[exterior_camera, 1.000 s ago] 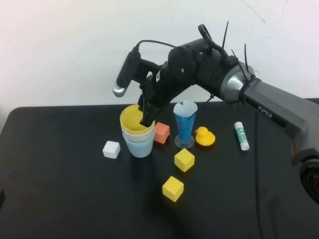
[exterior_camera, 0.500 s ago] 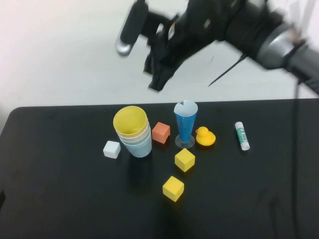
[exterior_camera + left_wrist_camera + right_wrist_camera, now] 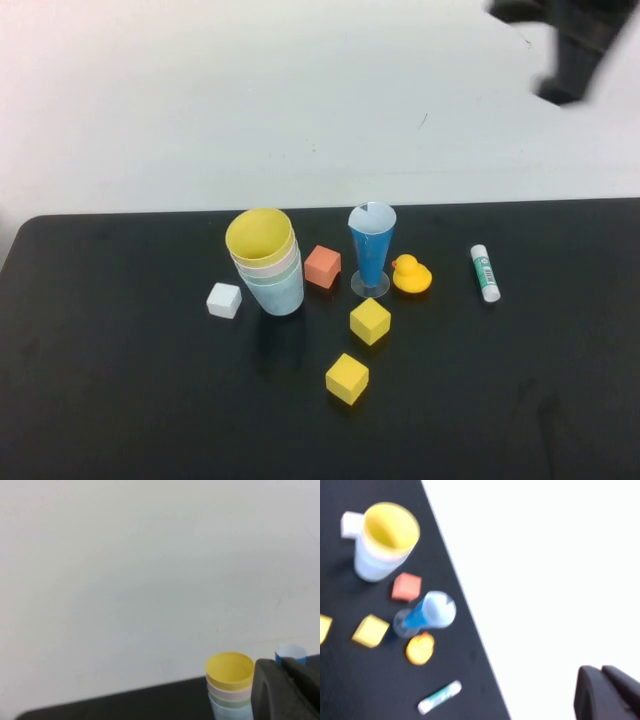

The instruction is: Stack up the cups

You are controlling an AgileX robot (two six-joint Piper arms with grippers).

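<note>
cups [image 3: 266, 262] nested upright, frame centre-left on tabletop [image 3: 120, 380] | right claw [image 3: 572, 60] closed, empty, upper right, cups far lower left of it | left claw [image 3: 285, 690] closed, raised above the table

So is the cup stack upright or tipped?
Upright: the cup stack stands on the table, yellow on top. Both grippers shut; right gripper raised clear.

- We find no legible text, number or brand mark in any of the three views.
- The white stick with a green band [image 3: 485, 272], lying on the black surface [image 3: 120, 400], carries print on that band; we cannot read it.
- The stacked cups [image 3: 266, 260], the cubes and the blue cone show plain faces to us, without markings.
</note>
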